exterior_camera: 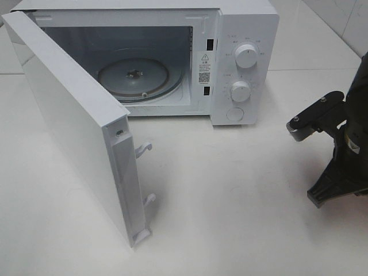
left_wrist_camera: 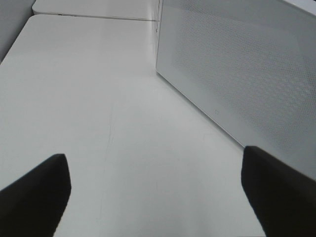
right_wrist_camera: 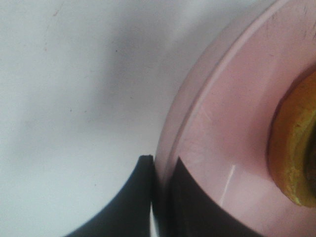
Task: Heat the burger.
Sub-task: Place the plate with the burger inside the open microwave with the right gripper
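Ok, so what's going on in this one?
The microwave stands with its door wide open and the glass turntable bare. The right gripper is shut on the rim of the pink plate that carries the burger, not yet in the oven. The left gripper is open, holding nothing, beside the door.

The turntable [exterior_camera: 133,76] lies in the microwave [exterior_camera: 247,34], the burger [right_wrist_camera: 296,143] on the plate [right_wrist_camera: 222,123].

White microwave [exterior_camera: 253,17] on white table [exterior_camera: 230,201], door [exterior_camera: 75,126] wide open; glass turntable [exterior_camera: 133,77] inside, 2 knobs [exterior_camera: 247,56]. Pink plate [right_wrist_camera: 217,113] over table.
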`<action>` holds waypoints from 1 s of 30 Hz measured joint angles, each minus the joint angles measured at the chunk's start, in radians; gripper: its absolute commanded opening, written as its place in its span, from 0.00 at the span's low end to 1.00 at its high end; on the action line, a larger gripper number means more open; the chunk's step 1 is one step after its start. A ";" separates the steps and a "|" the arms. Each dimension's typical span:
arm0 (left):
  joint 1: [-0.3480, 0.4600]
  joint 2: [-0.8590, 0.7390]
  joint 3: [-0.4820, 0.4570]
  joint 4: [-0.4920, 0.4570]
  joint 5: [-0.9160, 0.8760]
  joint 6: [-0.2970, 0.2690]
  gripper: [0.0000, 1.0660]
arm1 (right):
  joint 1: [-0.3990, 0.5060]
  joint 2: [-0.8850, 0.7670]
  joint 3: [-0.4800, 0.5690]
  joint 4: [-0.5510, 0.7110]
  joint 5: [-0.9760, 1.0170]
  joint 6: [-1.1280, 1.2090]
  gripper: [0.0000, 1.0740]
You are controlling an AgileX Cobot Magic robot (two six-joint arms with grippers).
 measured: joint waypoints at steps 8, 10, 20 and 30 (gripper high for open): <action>0.000 0.000 0.000 0.000 0.000 0.000 0.81 | 0.091 -0.072 0.052 0.000 0.013 0.000 0.00; 0.000 0.000 0.000 0.000 0.000 0.000 0.81 | 0.104 -0.079 0.056 0.000 0.021 0.000 0.00; 0.000 0.000 0.000 0.000 0.000 0.000 0.81 | 0.229 -0.141 0.075 0.000 0.062 0.000 0.00; 0.000 0.000 0.000 0.000 0.000 0.000 0.81 | 0.376 -0.183 0.075 -0.015 0.115 0.000 0.00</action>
